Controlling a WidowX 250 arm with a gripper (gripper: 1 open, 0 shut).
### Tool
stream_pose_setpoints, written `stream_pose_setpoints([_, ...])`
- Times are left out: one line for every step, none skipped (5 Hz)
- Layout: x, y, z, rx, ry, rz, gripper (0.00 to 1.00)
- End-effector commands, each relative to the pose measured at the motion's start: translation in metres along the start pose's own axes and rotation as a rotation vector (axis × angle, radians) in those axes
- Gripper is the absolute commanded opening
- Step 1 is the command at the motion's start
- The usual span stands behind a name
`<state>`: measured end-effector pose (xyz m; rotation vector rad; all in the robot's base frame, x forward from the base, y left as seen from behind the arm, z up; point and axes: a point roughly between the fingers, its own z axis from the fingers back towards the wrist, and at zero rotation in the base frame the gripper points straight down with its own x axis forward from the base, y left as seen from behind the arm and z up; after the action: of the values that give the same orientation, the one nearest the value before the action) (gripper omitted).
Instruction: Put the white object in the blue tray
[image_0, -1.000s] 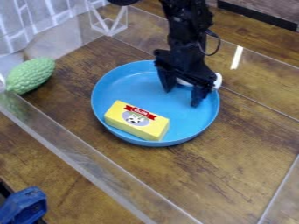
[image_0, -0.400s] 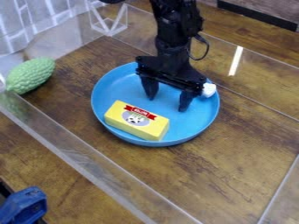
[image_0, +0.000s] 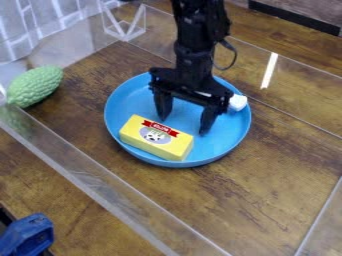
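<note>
Plastic object (image_0: 23, 238), blue, at bottom-left corner, nearest camera. Wooden table (image_0: 267, 190) with clear plastic walls around the tray. Yellow block (image_0: 156, 138) with red label lies in front part of blue tray (image_0: 127, 100). Gripper (image_0: 183, 110) above tray middle, pointing down, fingers spread wide, holding nothing. White object (image_0: 237, 100) inside tray by right rim, mostly hidden behind gripper. Green bumpy thing (image_0: 35, 85) at left, well apart.

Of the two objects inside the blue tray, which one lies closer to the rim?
The small white plastic piece, right at the round blue tray's far-right rim; the yellow block lies further inside.
</note>
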<state>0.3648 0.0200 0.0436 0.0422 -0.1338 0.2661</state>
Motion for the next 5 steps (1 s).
stream_pose_setpoints([0.016, 0.015, 0.047, -0.032, -0.1, 0.029, 1.0])
stream_pose_setpoints([0.023, 0.038, 0.067, -0.044, -0.109, 0.068, 1.0])
stream_pose_setpoints([0.031, 0.058, 0.085, -0.048, -0.121, 0.114, 1.0])
stream_pose_setpoints([0.027, 0.067, 0.096, -0.046, -0.135, 0.156, 1.0])
stream_pose_setpoints([0.02, 0.072, 0.105, -0.05, -0.145, 0.136, 1.0])
